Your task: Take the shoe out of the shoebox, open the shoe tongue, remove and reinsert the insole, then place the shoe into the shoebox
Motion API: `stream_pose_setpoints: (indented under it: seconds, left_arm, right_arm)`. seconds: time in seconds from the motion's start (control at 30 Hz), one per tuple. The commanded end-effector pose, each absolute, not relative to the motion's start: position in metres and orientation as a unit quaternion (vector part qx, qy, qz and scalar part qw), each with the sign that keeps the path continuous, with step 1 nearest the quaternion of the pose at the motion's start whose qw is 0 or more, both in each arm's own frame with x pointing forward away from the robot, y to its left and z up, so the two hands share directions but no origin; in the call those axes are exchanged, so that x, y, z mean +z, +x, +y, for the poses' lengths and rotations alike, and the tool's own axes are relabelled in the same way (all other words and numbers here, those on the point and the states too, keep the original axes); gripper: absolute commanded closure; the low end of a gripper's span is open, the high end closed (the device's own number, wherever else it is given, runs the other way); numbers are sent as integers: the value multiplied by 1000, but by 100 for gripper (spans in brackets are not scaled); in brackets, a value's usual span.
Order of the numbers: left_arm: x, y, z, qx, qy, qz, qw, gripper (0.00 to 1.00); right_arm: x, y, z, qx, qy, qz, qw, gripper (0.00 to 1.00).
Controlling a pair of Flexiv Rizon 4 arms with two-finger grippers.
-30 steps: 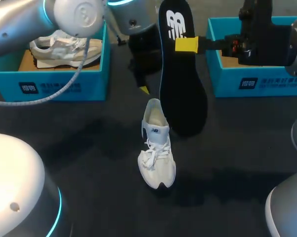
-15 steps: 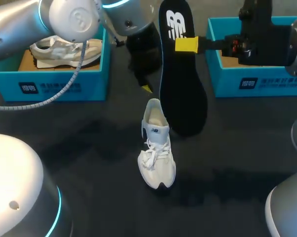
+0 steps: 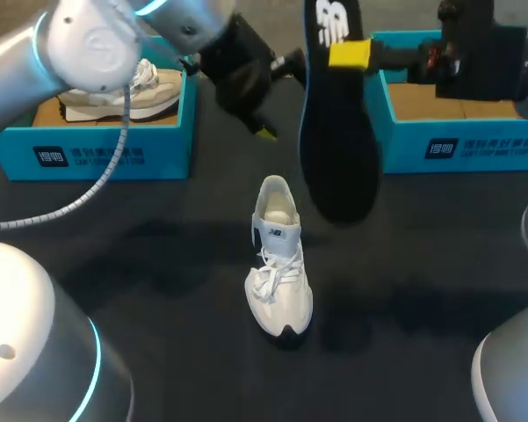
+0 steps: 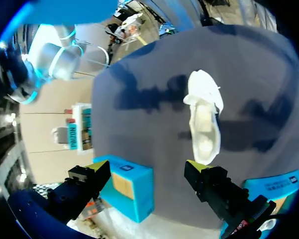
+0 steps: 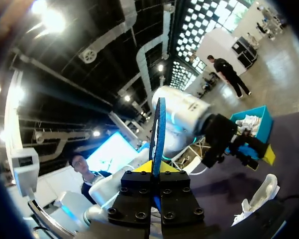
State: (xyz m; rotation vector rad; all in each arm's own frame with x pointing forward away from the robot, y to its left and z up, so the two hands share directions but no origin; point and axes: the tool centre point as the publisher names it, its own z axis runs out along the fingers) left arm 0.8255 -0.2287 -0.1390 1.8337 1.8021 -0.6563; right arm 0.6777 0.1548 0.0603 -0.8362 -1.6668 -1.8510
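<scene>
A white shoe (image 3: 278, 271) stands upright on the black table, toe toward me; it also shows ahead of my left gripper (image 4: 147, 170) as the same shoe (image 4: 204, 122). The left gripper is open wide and empty, held above the table behind the shoe, one yellow fingertip (image 3: 264, 133) showing. My right gripper (image 3: 350, 54) is shut on the black insole (image 3: 336, 141), which hangs lengthwise in the air behind and right of the shoe. From the right wrist the insole (image 5: 158, 132) appears edge-on between the fingers.
A blue shoebox (image 3: 114, 154) at the back left holds a second pale shoe (image 3: 114, 92). Another blue shoebox (image 3: 461, 145) at the back right shows only its cardboard floor. Rounded robot housings fill the front corners.
The right arm has moved the insole farther back and slightly to the right, away from the shoe. The left arm has risen a little.
</scene>
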Motion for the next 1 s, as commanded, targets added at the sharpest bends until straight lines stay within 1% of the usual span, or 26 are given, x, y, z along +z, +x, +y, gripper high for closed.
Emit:
stream_pose_setpoints:
  seconds: [0.03, 0.4, 0.63, 1.0]
  left_arm:
    - [-126, 820, -213, -287, 647, 638, 303, 0]
    - [-97, 816, -205, -332, 619, 601, 382, 0]
    - [-86, 812, -202, -356, 603, 569, 431, 0]
    - [-71, 802, -194, -392, 576, 526, 487, 0]
  right_arm:
    - [70, 709, 150, -658, -331, -614, 285, 100]
    - [55, 769, 134, -631, -412, -566, 334, 100]
    - [37, 808, 130, -612, -465, -531, 357, 100]
    - [7, 839, 120, -556, -549, -497, 378, 100]
